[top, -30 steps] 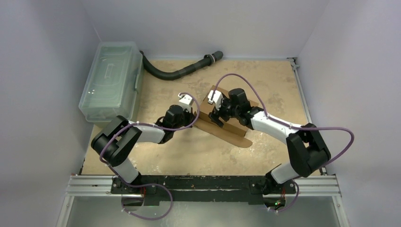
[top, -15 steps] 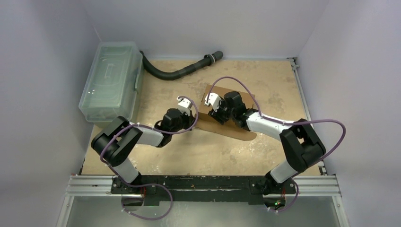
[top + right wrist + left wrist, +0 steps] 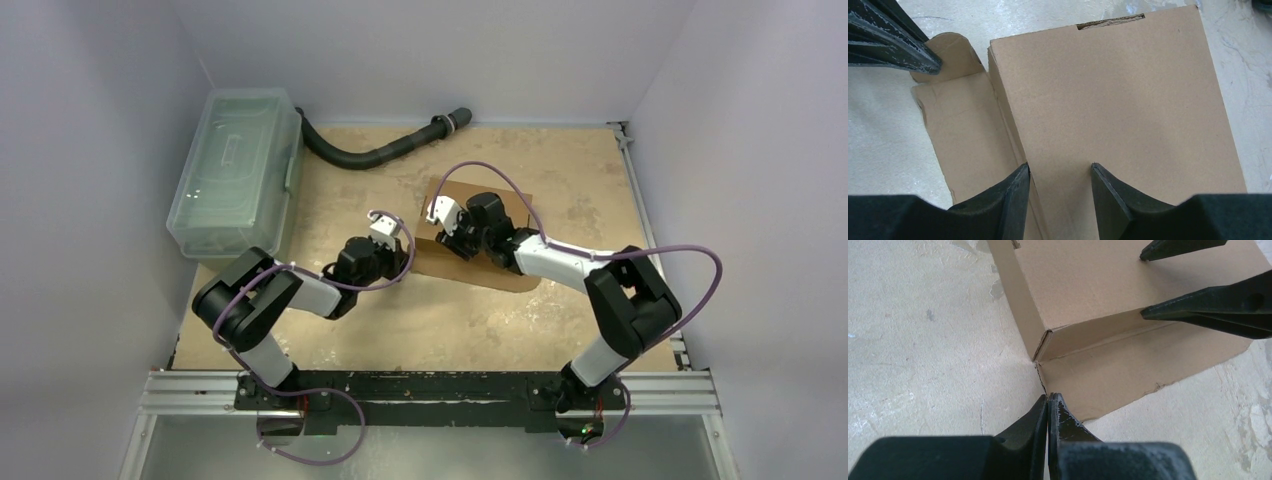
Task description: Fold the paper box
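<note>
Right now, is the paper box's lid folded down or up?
Folded down: the paper box has its lid flat on top; one flap lies spread on the table.

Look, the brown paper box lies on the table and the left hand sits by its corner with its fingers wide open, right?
Not quite. The left hand has its fingers pressed shut, not wide open; the left wrist view shows them touching. The rest holds: the paper box lies on the table, with that hand by its corner.
</note>
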`<state>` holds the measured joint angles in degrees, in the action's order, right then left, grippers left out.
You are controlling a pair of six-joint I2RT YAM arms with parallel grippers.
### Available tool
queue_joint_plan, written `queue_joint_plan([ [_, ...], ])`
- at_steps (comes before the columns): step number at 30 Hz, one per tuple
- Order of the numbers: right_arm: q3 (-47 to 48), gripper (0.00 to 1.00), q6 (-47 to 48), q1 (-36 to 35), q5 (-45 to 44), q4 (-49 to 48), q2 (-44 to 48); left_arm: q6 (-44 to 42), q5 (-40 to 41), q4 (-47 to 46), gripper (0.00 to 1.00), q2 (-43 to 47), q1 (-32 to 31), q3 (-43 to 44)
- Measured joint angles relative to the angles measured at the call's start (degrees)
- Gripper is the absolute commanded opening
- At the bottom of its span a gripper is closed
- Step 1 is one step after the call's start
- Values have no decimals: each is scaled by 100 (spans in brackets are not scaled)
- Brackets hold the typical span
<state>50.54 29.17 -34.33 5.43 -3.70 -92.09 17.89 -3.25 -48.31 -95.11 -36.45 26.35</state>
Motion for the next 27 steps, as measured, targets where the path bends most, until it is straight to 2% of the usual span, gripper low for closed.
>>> queue_joint_plan([
  [13, 170, 47, -20, -98, -179, 28, -162, -343, -219, -140, 0, -37, 44, -33],
  [27, 186, 47, -26, -52, -343, 52, -173, -474, -393, 1408, 0, -243, 76, 1073],
])
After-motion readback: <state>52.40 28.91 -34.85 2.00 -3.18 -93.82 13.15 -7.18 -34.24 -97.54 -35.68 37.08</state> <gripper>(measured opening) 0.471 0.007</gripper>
